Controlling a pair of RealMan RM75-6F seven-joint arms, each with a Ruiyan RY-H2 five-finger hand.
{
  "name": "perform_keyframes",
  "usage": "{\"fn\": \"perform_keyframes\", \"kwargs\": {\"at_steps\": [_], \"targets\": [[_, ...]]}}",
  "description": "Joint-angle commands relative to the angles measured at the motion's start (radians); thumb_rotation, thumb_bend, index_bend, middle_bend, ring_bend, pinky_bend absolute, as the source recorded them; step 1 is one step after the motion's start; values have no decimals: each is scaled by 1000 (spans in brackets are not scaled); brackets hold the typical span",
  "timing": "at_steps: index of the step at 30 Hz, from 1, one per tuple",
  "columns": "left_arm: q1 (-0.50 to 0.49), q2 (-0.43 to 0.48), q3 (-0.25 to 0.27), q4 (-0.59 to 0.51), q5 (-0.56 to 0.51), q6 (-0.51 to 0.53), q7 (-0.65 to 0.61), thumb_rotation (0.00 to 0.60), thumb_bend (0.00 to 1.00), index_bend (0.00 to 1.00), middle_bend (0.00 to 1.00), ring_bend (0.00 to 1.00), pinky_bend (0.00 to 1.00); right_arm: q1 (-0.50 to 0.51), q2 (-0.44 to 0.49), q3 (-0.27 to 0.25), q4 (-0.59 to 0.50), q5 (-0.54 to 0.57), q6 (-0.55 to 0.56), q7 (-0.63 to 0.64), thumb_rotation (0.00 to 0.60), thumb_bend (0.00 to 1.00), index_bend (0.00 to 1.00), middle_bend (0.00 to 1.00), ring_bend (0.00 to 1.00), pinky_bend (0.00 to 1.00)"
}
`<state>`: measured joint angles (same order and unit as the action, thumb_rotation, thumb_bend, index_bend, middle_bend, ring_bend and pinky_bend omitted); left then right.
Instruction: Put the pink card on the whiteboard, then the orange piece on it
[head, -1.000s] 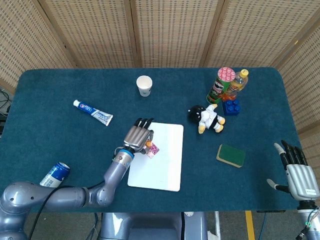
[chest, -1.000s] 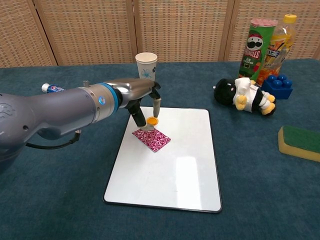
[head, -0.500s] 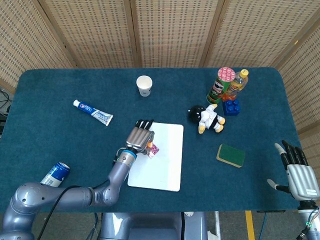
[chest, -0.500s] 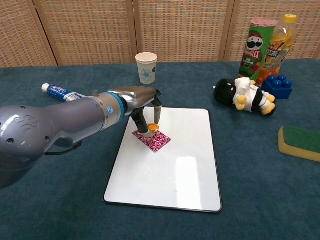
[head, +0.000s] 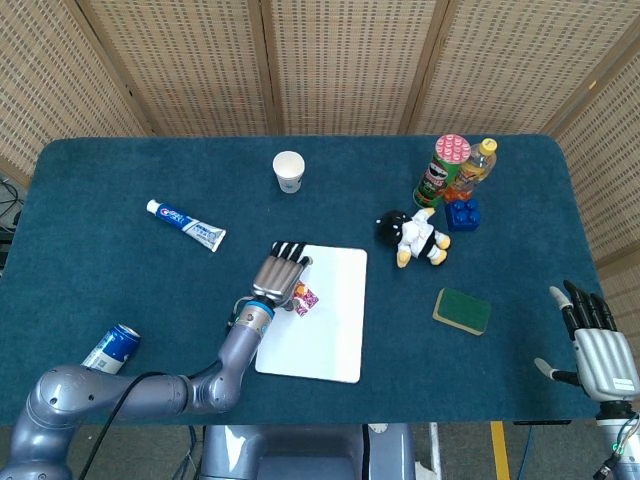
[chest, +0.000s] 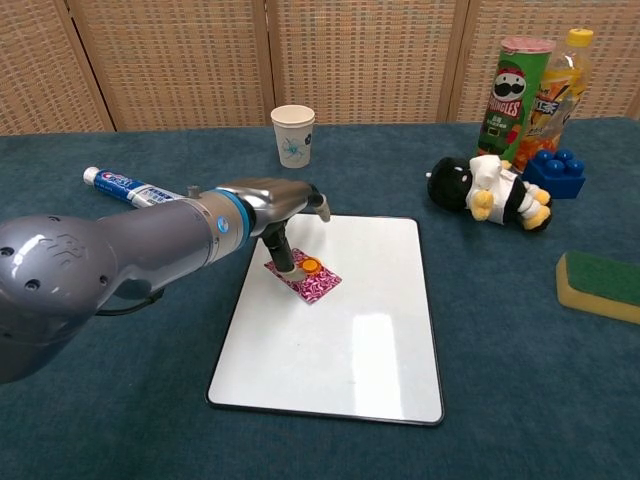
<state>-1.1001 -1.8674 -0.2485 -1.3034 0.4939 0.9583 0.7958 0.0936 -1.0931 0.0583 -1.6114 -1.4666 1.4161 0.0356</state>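
Observation:
The whiteboard (head: 325, 330) (chest: 350, 340) lies flat at the table's middle. On its upper left part lies the pink patterned card (head: 308, 299) (chest: 318, 286). A small orange piece (head: 298, 290) (chest: 310, 265) rests on the card. My left hand (head: 278, 272) (chest: 275, 200) hovers over the card's left edge, its thumb down beside the orange piece and its other fingers lifted clear, holding nothing. At the lower right of the head view, off the table, my right hand (head: 598, 350) stays with its fingers spread and empty.
A paper cup (head: 288, 171) (chest: 293, 135) stands behind the board. A toothpaste tube (head: 186, 223) and a can (head: 110, 348) lie to the left. At the right are a plush toy (head: 413, 236), a chips can (head: 440, 170), a blue block (head: 461, 213) and a green sponge (head: 462, 311).
My left hand lowered the orange piece onto the pink card and let it go; the forefinger has lifted away. The right hand has not moved.

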Motion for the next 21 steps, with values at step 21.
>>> {"fn": "perform_keyframes", "kwargs": {"at_steps": [21], "targets": [[451, 585, 153, -444, 496, 344, -459, 600, 0, 0, 0, 0, 0, -4, -5, 1, 0, 2, 10, -18, 600, 0, 0, 0, 0, 0]]}}
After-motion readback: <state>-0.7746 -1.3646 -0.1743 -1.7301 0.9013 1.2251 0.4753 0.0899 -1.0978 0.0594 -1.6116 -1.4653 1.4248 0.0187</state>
